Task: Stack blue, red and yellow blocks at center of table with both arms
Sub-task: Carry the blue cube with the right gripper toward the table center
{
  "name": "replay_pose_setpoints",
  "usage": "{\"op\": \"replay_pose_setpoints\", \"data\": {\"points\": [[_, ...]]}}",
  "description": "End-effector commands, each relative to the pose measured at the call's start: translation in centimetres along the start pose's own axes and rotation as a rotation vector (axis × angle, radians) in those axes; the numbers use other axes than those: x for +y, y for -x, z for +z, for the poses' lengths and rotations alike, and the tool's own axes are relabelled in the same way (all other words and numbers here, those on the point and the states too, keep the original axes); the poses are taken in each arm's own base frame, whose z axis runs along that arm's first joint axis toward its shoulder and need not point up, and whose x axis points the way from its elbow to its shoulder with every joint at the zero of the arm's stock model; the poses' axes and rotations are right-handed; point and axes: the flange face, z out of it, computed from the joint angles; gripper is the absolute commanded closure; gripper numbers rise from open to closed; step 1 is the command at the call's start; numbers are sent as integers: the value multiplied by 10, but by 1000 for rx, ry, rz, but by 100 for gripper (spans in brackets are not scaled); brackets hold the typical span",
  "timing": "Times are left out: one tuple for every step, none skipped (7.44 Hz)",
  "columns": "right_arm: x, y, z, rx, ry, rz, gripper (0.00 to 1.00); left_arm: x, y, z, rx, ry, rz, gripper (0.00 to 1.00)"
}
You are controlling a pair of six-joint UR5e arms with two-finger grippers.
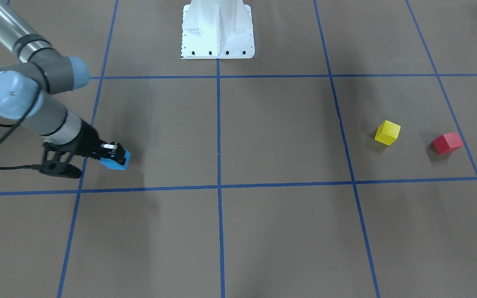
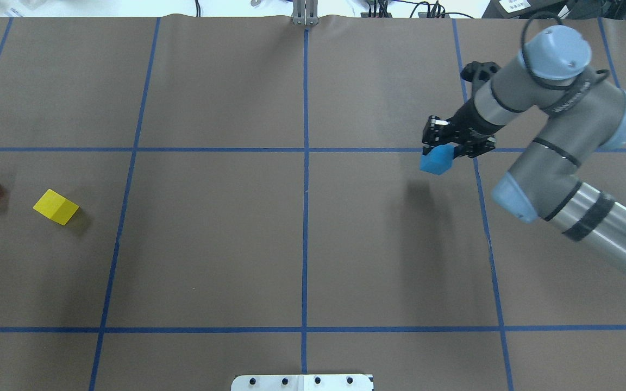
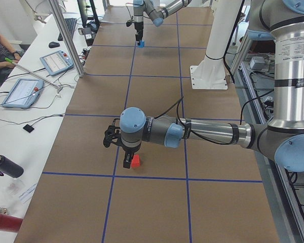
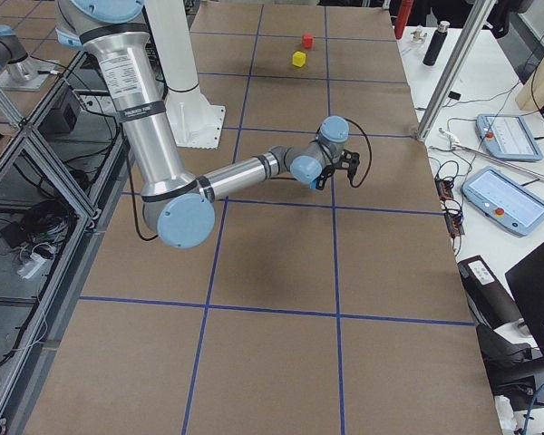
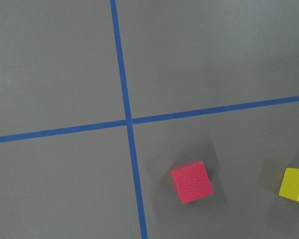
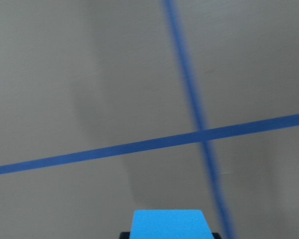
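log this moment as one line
right tool: shut on blue block, in air | left tool: near red block, state unclear | yellow block: unstacked

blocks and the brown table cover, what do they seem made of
The blue block, red block and yellow block: probably painted wood or hard plastic; solid colour, matte faces, crisp edges. The table cover: looks like brown paper or thin matte sheet; flat, dull, wavy at the far edge. The grid lines: likely blue tape.

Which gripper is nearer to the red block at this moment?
Left. The left gripper hangs above the table at the end where the red block lies; the right gripper, jaws shut on the blue block, is at the opposite end.
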Motion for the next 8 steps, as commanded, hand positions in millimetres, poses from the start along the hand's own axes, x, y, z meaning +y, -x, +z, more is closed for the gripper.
{"op": "replay_pose_setpoints", "data": {"points": [[66, 138, 15, 29, 10, -57, 100, 3, -1, 5, 15, 13, -3, 1], [81, 166, 34, 42, 6, -85, 100, 3, -2, 5, 26, 14, -5, 1], [76, 187, 48, 68, -27, -111, 100, 3, -3, 5, 26, 12, -2, 1], [75, 201, 59, 86, -12, -165, 100, 2, -3, 4, 28, 10, -2, 1], [75, 201, 74, 107, 1, -187, 100, 2, -3, 4, 28, 10, 0, 1], [78, 208, 77, 110, 5, -190, 100, 3, -3, 4, 28, 11, -9, 1], [77, 207, 82, 118, 8, -187, 100, 3, -3, 4, 28, 11, -9, 1], [77, 207, 86, 126, 10, -185, 100, 3, -3, 4, 28, 11, -9, 1]]}}
